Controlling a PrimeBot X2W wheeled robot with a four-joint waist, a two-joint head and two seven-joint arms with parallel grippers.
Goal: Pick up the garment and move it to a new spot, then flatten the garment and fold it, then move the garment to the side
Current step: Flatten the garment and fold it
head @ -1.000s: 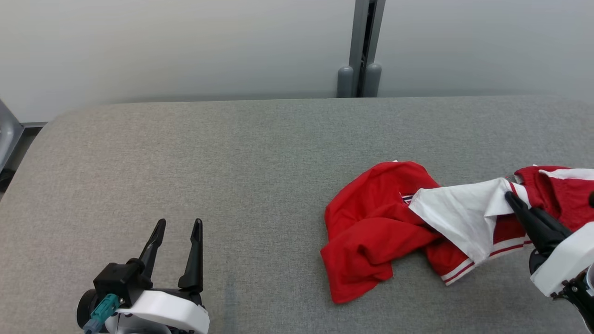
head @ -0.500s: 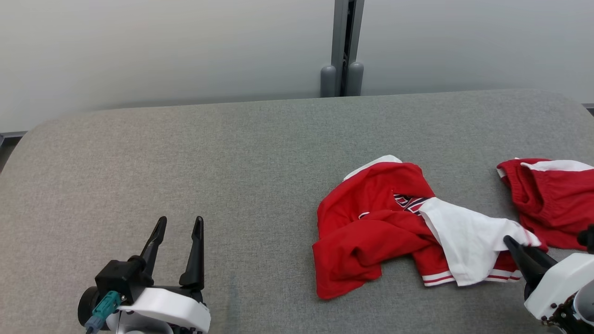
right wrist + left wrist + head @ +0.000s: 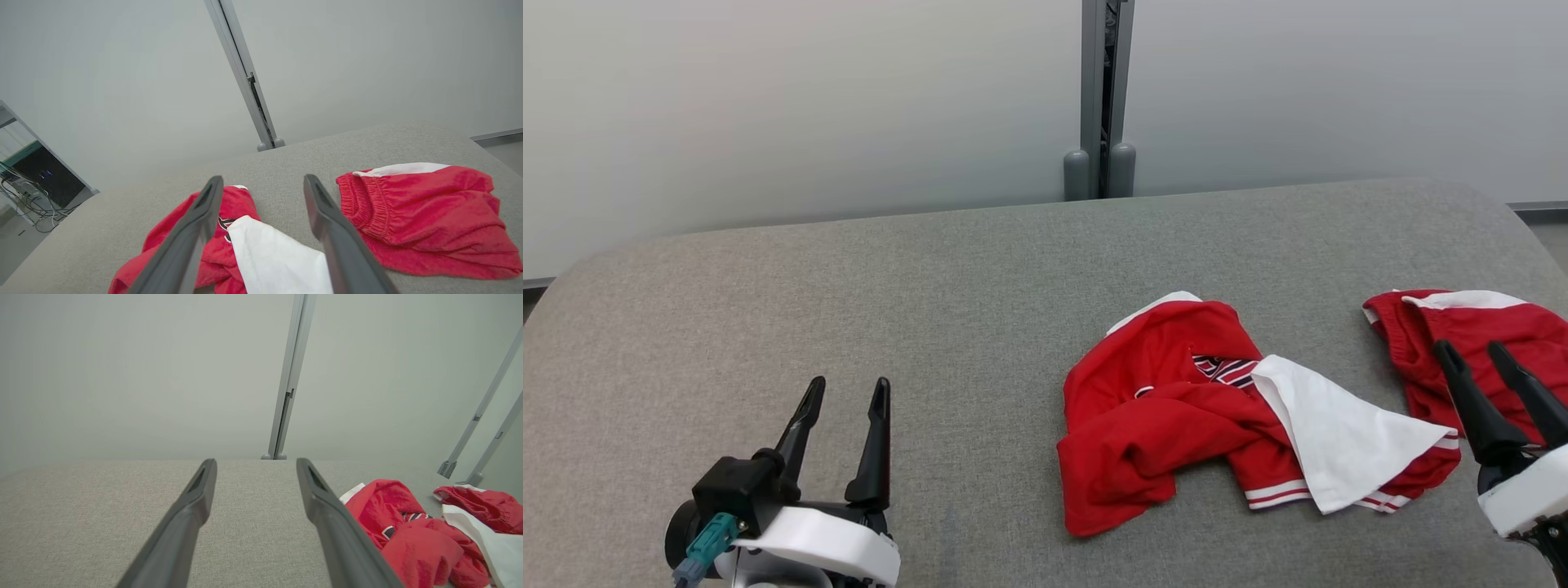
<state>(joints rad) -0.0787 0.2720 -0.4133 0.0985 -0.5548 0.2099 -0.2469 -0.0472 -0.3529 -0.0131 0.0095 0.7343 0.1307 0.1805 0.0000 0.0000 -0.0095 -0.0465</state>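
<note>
The grey tabletop (image 3: 849,286) runs wide before me, bare on my left half. The garment (image 3: 1160,408), a red jersey with white trim, lies crumpled on the right half. Its long axis runs across the tabletop, from a bunched red fold on the left to a striped hem on the right. A second red piece, the shorts (image 3: 1470,327), sits apart from it, further right and a little further back. A white panel (image 3: 1339,441) is flopped over the jersey's right end, and its corner points toward my right side.

My right tool (image 3: 1470,349) is much the nearer one. It hovers just beside that white corner and in front of the shorts, so the jersey lies to its left and slightly below its tips. The forearm is low at the right edge and the fingers angle up and away from me. They are spread wide with nothing between them. My left tool (image 3: 849,384) is well apart from the cloth on the bare side, tilted the same way, also spread and empty.

I judge the jersey is placed but not yet flattened. The next reach should be a short move left from my right side to the hem, while the left arm has to cross over to the red fold.
</note>
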